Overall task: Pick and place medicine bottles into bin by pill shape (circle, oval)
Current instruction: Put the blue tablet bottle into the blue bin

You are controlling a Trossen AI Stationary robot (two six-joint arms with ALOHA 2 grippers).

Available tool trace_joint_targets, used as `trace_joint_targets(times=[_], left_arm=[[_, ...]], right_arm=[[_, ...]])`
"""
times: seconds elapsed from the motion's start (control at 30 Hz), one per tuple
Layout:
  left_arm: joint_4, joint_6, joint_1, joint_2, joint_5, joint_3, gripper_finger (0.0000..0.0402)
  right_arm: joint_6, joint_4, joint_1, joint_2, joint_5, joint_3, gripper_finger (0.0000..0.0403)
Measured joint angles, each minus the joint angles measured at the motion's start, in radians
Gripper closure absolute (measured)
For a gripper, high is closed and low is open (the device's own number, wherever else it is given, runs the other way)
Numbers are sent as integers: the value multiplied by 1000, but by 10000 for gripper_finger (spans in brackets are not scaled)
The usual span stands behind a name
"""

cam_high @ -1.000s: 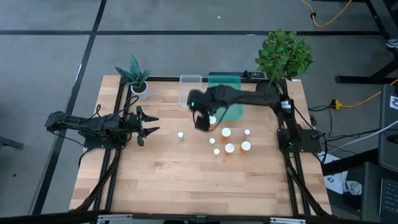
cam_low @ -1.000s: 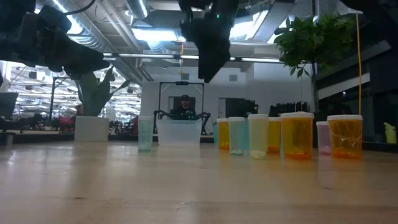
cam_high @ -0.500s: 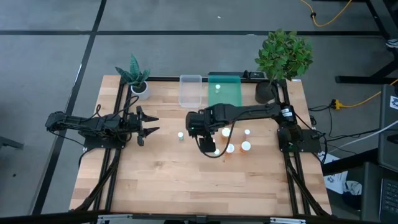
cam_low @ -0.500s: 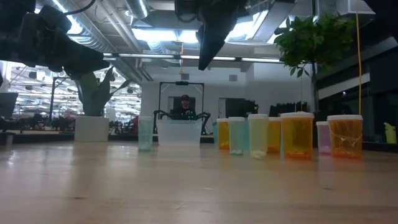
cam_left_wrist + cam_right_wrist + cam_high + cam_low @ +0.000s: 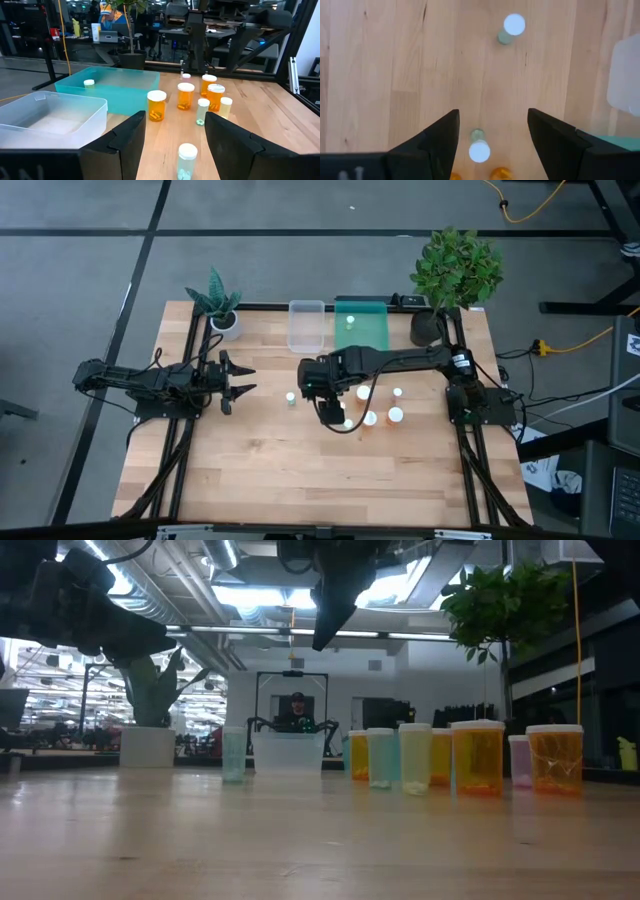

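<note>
Right tool (image 5: 338, 418): hanging spread above a small pale bottle (image 5: 479, 148), holding nothing.
Left tool (image 5: 243, 380): waiting spread at the worktop's (image 5: 260, 470) nine o'clock edge.

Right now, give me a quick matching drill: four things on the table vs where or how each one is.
Things:
1. right gripper
2. left gripper
3. teal bin
4. clear bin

States:
a. holds one bottle
b. open, above a small pale bottle
c. empty
d. waits at the table's left side, holding nothing

Pairs: 1-b, 2-d, 3-a, 4-c
</note>
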Motion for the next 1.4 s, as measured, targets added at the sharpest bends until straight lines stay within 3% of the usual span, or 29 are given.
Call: trace_joint_targets(times=[0.2,0.37,0.57,0.77,0.93,1.13,1.27,1.4], left_arm=[[0,0,0,0,0,0,206],[0,0,0,0,0,0,206],[0,0,0,0,0,0,206],[0,0,0,0,0,0,206],[0,0,0,0,0,0,206],[0,0,0,0,0,0,206],[0,0,0,0,0,0,206],[0,0,0,0,0,0,206]], right_arm=[[-144,-37,-12,0,-15,0,166],[-182,-13,-42,0,-117,-3,166],[-204,151,-56,0,-123,-129,166],[-236,471,-50,2,-124,-315,166],[-202,652,-43,2,-51,-436,166],[-104,824,-42,2,-44,-491,166],[-66,816,-42,8,30,-496,166],[-49,825,-42,20,34,-496,166]])
